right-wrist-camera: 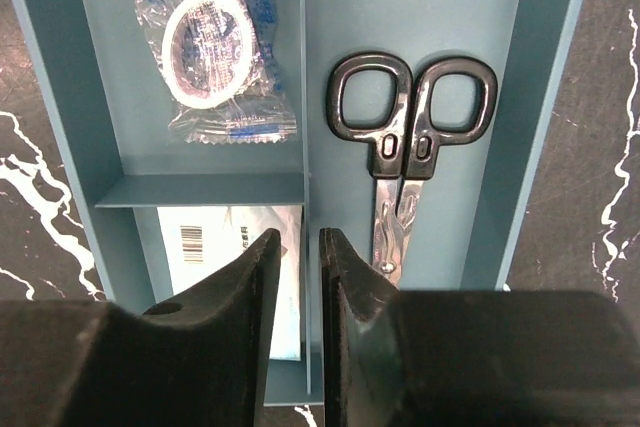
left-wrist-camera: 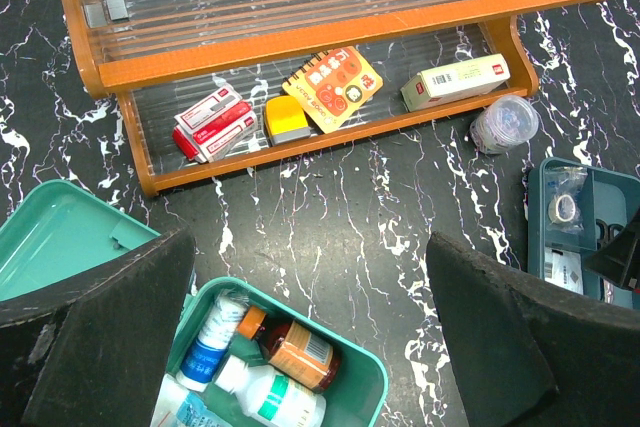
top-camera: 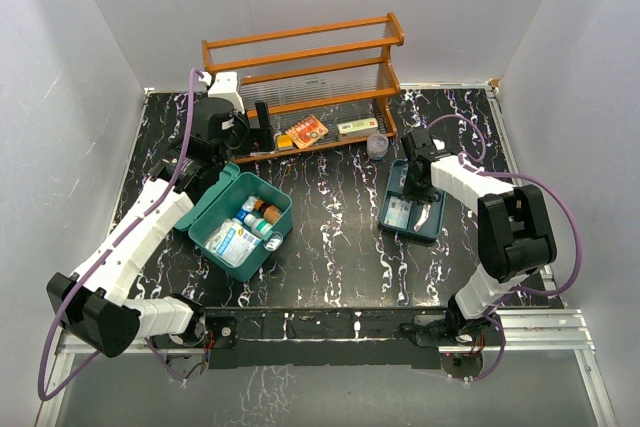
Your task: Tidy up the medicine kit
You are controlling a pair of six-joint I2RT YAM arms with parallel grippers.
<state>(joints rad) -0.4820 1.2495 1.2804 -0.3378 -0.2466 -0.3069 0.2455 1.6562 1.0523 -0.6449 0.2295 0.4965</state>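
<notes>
The teal-green medicine kit [top-camera: 283, 209] lies open at left, lid [top-camera: 205, 202] swung back, with a brown bottle [left-wrist-camera: 295, 347], white bottles and packets inside. My left gripper [top-camera: 228, 147] hovers open above the kit's far corner [left-wrist-camera: 375, 377], nothing between its fingers [left-wrist-camera: 110, 337]. My right gripper [top-camera: 418, 182] is over the blue-grey tray [top-camera: 388, 209]. Its jaws [right-wrist-camera: 300, 237] stand narrowly open astride the tray's middle divider [right-wrist-camera: 304, 97], a slim gap on each side. Black-handled scissors [right-wrist-camera: 410, 137] lie in the right compartment. A wrapped tape roll [right-wrist-camera: 210, 42] and a white packet [right-wrist-camera: 215, 242] lie in the left ones.
The orange-brown wooden rack [top-camera: 300, 57] stands at the back, its low shelf holding red-and-white boxes [left-wrist-camera: 215, 122], a yellow item [left-wrist-camera: 287, 120], an orange booklet [left-wrist-camera: 333, 85] and a white box [left-wrist-camera: 455, 80]. A clear round container [left-wrist-camera: 505, 124] sits on the black marbled table between rack and tray.
</notes>
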